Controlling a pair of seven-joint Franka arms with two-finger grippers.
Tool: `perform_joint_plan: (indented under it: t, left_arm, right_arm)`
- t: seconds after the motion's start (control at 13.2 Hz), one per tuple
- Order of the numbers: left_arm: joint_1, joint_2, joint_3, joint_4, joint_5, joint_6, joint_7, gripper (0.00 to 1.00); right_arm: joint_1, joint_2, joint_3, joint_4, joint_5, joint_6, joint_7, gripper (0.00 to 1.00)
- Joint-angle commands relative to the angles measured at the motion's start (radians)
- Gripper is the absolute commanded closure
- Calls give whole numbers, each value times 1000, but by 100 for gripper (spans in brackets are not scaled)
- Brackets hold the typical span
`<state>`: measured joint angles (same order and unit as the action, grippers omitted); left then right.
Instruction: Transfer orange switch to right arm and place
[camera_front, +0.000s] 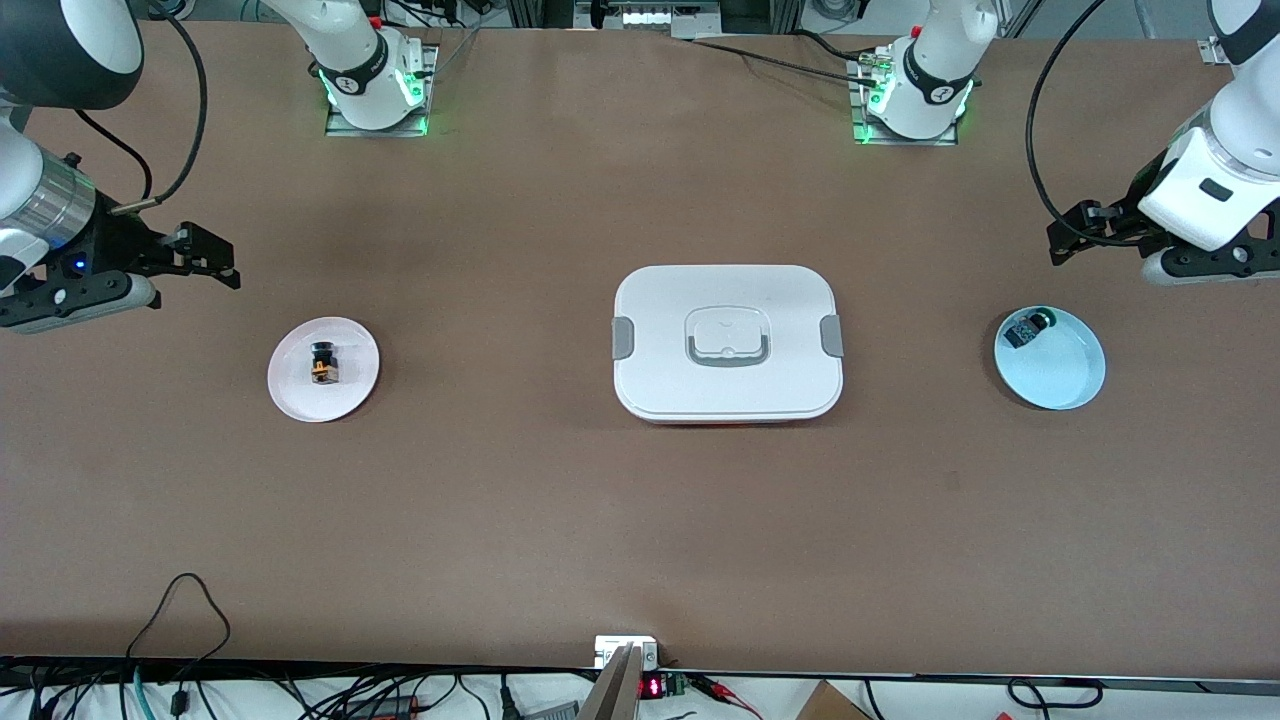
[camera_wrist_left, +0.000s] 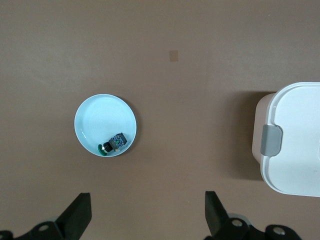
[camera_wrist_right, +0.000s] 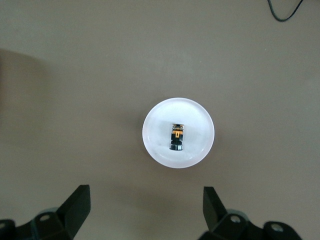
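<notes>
Both tools spread, empty: right tool (camera_front: 215, 262) near white plate (camera_front: 300, 400) holding orange switch (camera_front: 323, 363); left tool (camera_front: 1075, 232) waited. Best descend centered, straddle its black body, pinch gently.

You had a black switch (camera_front: 323, 363) with orange markings on a white plate (camera_front: 352, 393). The lidded box (camera_front: 727, 290) was white with grey clips. At its three o'clock, a pale blue plate (camera_front: 1062, 372) held a black, green-capped part (camera_front: 1028, 326). The table (camera_front: 560, 500) was plain brown.
</notes>
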<state>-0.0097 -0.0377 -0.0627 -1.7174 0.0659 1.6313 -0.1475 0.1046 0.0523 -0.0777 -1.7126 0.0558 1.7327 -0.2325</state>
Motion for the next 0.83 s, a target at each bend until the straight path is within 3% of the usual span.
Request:
perform_joint_plan:
  t: [0.0,0.76]
  left_arm:
    - [4,-27,-8,-16,-14,10,29,0]
    - [4,-27,-8,-13,-14,10,29,0]
  right_arm:
    - [-3,12,7,51,-10,-67,19,0]
    - [27,40,10,90,-21,-56,30,0]
